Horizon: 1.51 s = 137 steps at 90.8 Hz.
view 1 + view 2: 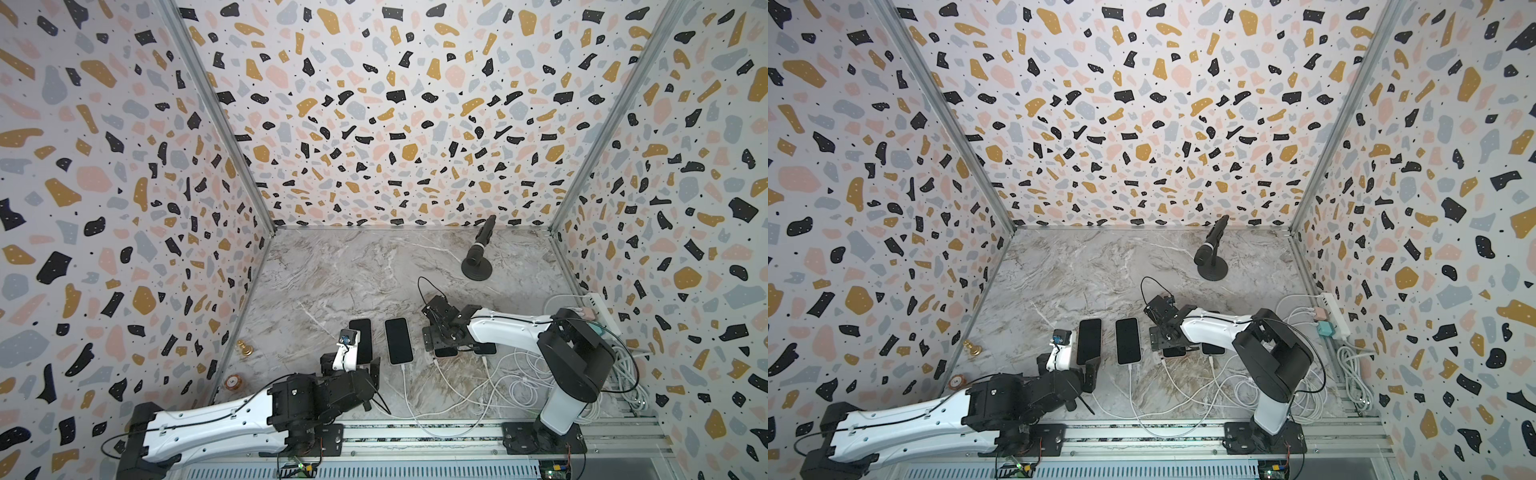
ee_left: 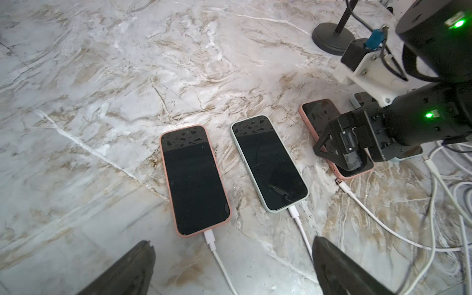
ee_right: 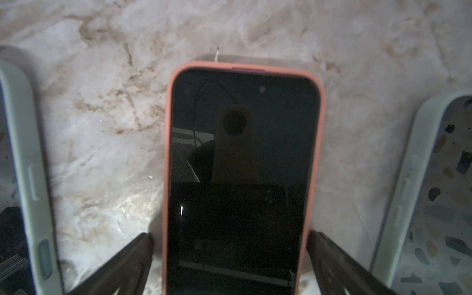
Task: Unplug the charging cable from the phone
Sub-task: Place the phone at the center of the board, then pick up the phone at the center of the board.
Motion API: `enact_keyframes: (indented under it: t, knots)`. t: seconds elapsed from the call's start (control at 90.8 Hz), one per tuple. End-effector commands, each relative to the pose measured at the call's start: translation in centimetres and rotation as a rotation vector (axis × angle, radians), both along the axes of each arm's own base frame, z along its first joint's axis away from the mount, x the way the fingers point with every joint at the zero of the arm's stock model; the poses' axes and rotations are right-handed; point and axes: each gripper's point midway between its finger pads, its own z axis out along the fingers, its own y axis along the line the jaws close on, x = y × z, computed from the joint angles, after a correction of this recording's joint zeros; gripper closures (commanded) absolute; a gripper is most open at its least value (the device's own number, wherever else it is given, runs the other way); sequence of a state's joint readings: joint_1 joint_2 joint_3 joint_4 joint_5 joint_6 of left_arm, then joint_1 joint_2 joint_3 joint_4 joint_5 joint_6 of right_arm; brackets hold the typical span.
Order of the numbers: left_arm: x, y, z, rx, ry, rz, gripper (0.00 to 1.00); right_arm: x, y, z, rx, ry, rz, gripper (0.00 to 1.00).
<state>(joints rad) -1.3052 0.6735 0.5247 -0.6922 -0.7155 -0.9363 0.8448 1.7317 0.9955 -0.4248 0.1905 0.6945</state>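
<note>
**Marble tabletop: four phones in a row, one cable lying free**

Speckled walls [image 1: 374, 104] are seen around a marble tabletop [image 1: 332, 270]. A microphone stand [image 1: 478, 272] is placed toward its upper right, and a power strip [image 1: 602, 309] is laid along its right edge. Four phones are lined up side by side in the lower middle of both top views.

The phone [image 3: 242, 153], in a pink case and third from the left, is laid flat with its dark screen up. It is straddled by the right fingers [image 3: 332, 260], which are spread wide to either side of it. No squeeze is seen, and a strip of tabletop is visible between one finger and the case. In the left wrist view the phone is found at the right of the frame, largely covered by the right arm. The charging cable [image 2: 343, 186] is seen unplugged. Its plug lies on the tabletop just beside the phone's lower end, apart from the socket. Its white cord is trailed off to the lower right, toward a tangle of loose cords [image 1: 524, 380].

The left fingers [image 2: 127, 270] are seen released and wide apart at the bottom of the left wrist frame, well above the tabletop, with nothing gripped. Just above them in that frame, another pink phone [image 2: 195, 178] and a mint phone [image 2: 269, 163] are laid, each with a white cord plugged into its lower end. A fourth phone [image 1: 1213, 349] is mostly hidden beneath the right arm.
</note>
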Motion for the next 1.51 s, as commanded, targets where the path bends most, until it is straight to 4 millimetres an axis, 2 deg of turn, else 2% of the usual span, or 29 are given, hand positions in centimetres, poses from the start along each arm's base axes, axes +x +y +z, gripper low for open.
enact_keyframes:
  t: [0.0, 0.11, 0.275, 0.352, 0.44, 0.518, 0.551, 0.562, 0.617, 0.804, 0.958, 1.068, 1.233, 1.398, 1.498]
  knots:
    - [0.3, -0.1, 1.0, -0.036, -0.004, 0.033, 0.01, -0.1, -0.5, 1.9, -0.01, -0.028, 0.008, 0.0]
    - [0.6, -0.2, 0.8, -0.053, -0.001, 0.042, 0.0, 0.1, -0.6, 4.0, 0.007, -0.069, 0.027, 0.0]
    - [1.8, -0.2, 0.9, -0.057, 0.043, 0.064, 0.0, -0.3, -1.8, 8.5, 0.014, -0.15, 0.022, 0.0]
    - [2.6, -0.2, 1.2, -0.057, 0.069, 0.084, 0.0, -0.9, -3.4, 10.3, -0.032, -0.202, -0.013, 0.0]
    - [3.6, -0.6, 1.5, -0.043, 0.105, 0.104, 0.0, -1.3, -6.0, 12.3, -0.078, -0.311, -0.064, 0.0]
    - [4.5, -1.5, 1.6, -0.001, 0.135, 0.093, 0.0, -1.8, -8.2, 13.7, -0.034, -0.408, -0.118, 0.0]
    - [4.8, -2.0, 1.5, 0.033, 0.152, 0.086, 0.0, -2.2, -9.2, 13.6, -0.025, -0.431, -0.131, 0.0]
    - [5.0, -2.1, 1.4, 0.045, 0.16, 0.086, 0.0, -2.4, -9.5, 12.8, -0.042, -0.423, -0.131, 0.0]
    - [5.4, -2.7, 0.9, 0.095, 0.195, 0.081, 0.0, -3.0, -10.2, 13.4, -0.006, -0.445, -0.138, 0.0]
    - [6.8, -6.1, -1.5, 0.146, 0.327, 0.069, 0.0, -4.7, -10.0, 13.8, 0.081, -0.407, -0.063, 0.0]
    - [8.0, -8.2, -1.2, 0.179, 0.349, 0.038, 0.0, -5.6, -10.7, 13.7, 0.107, -0.393, -0.084, 0.0]
    - [9.1, -8.9, -0.8, 0.194, 0.331, 0.045, 0.0, -6.3, -10.2, 13.3, 0.167, -0.367, -0.076, 0.0]
    - [9.3, -10.7, -3.1, 0.139, 0.412, 0.047, 0.0, -6.7, -9.4, 12.8, 0.196, -0.329, -0.051, 0.0]
    - [9.8, -12.1, -3.4, 0.16, 0.451, 0.024, 0.0, -6.8, -9.1, 13.4, 0.224, -0.331, -0.054, 0.0]
    - [9.9, -12.2, -4.7, 0.174, 0.485, 0.035, 0.0, -6.9, -9.2, 13.4, 0.226, -0.328, -0.055, 0.0]
